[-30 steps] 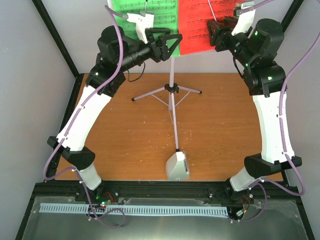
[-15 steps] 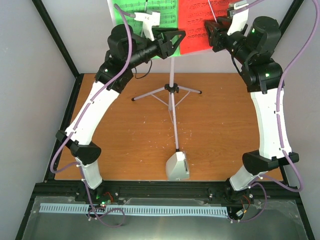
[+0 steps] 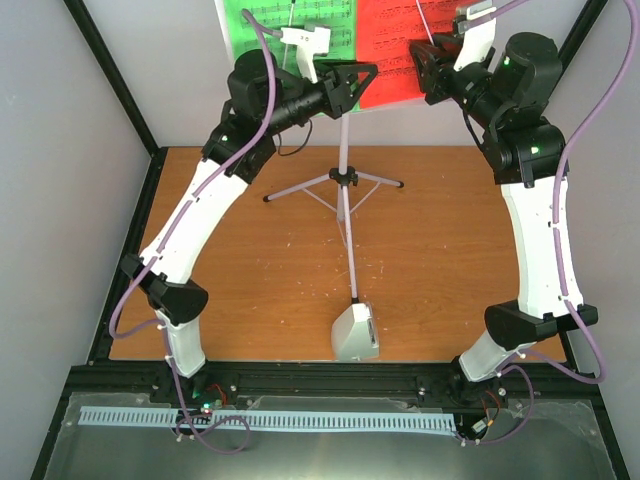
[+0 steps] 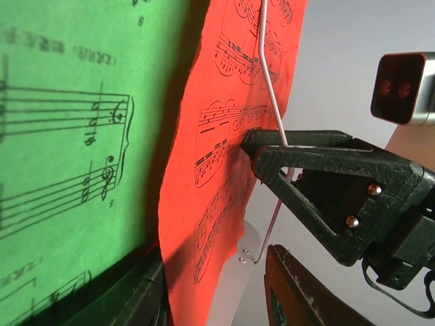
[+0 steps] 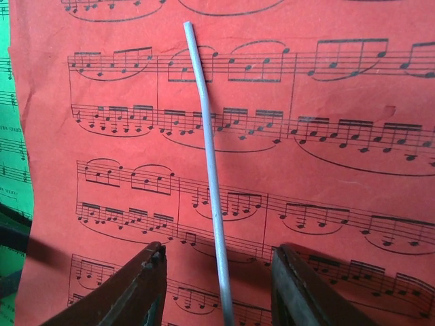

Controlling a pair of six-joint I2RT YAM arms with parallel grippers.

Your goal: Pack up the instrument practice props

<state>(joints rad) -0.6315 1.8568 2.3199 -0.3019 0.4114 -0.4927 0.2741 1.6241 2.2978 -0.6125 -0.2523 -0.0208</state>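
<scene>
a thin wire (image 5: 204, 136) ran top to bottom down the red sheet (image 5: 340, 102) on the music stand (image 3: 345, 150); right gripper (image 5: 219, 251) was unclenched astride the wire, left gripper (image 4: 214, 268) was unclenched around the sheet's edge.

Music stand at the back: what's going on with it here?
Both arms are raised to the music stand, which holds a green sheet and a red sheet. The right gripper, open, straddles the wire over the red sheet. The left gripper, also open, is at the seam between the sheets. Neither has a grip yet. The metronome sits on the table.
</scene>
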